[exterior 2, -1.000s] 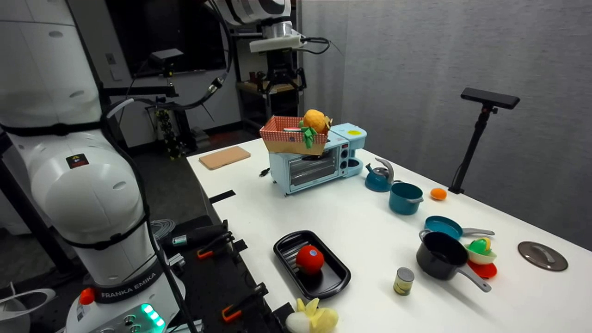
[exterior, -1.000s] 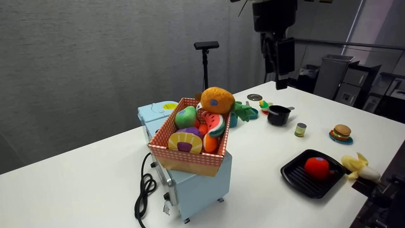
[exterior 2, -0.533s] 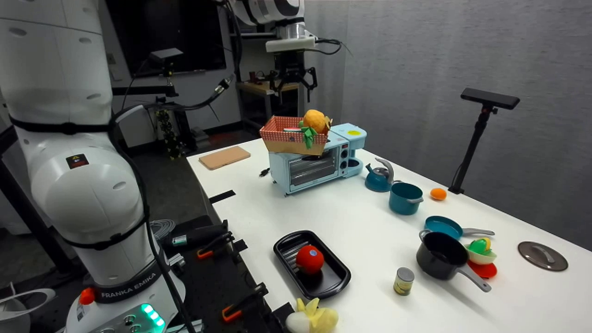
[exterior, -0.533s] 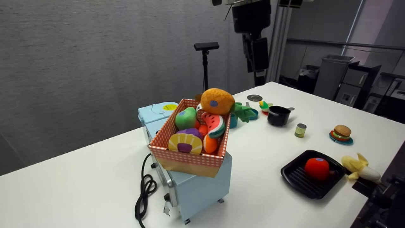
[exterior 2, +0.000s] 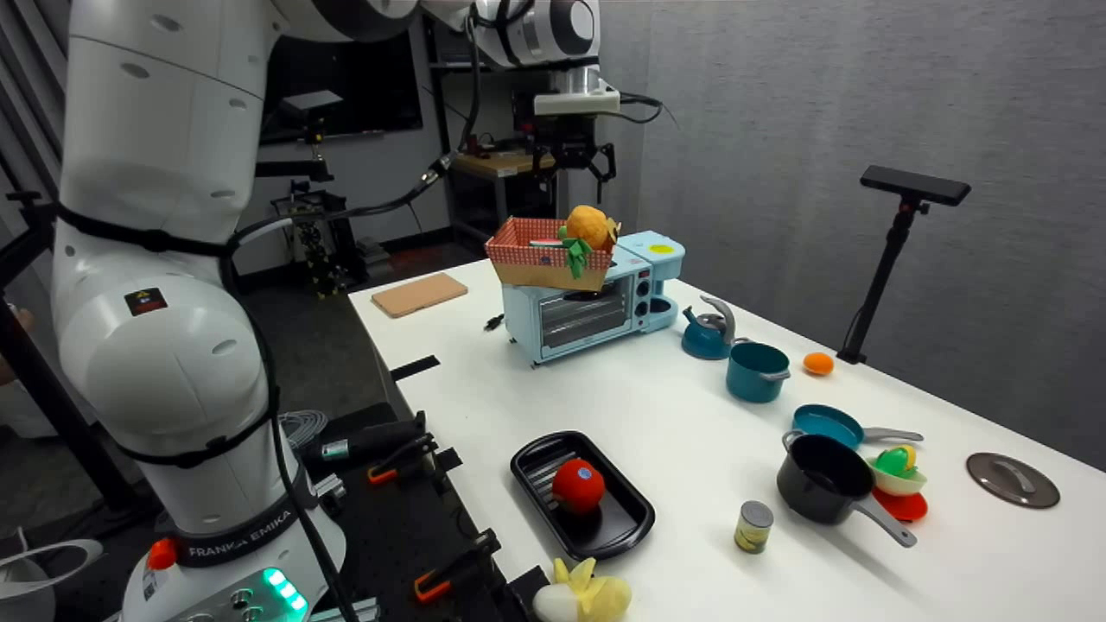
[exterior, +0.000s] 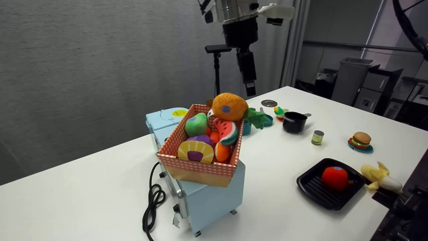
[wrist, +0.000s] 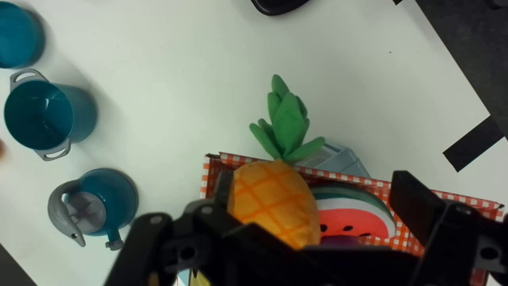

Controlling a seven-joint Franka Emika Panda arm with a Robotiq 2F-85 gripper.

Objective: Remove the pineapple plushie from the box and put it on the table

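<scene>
The pineapple plushie (exterior: 230,106), orange-yellow with green leaves, lies on top of other plush fruits at one end of the box. Its leaves hang over the rim. The salmon-pink checked box (exterior: 200,172) sits on a light-blue toaster oven in both exterior views. My gripper (exterior 2: 572,179) is open and empty, above the box and apart from the plushie. In the wrist view my gripper (wrist: 315,190) spans the plushie (wrist: 276,198) and the watermelon slice (wrist: 357,218). One finger overlaps the plushie's left edge; the gripper body hides its lower part. The white table (exterior 2: 683,458) lies below.
The box also holds a green plush (exterior: 196,125) and several other fruits. A teal kettle (exterior 2: 706,335) and teal pot (exterior 2: 755,370) stand beside the oven (exterior 2: 587,315). A black tray (exterior 2: 635,518) with a red plush, a can (exterior 2: 754,525) and a black pot (exterior 2: 823,484) are on the table.
My gripper has moved over the table toward the box and is now above the plushie's end of it. The plushie and the box have not moved.
</scene>
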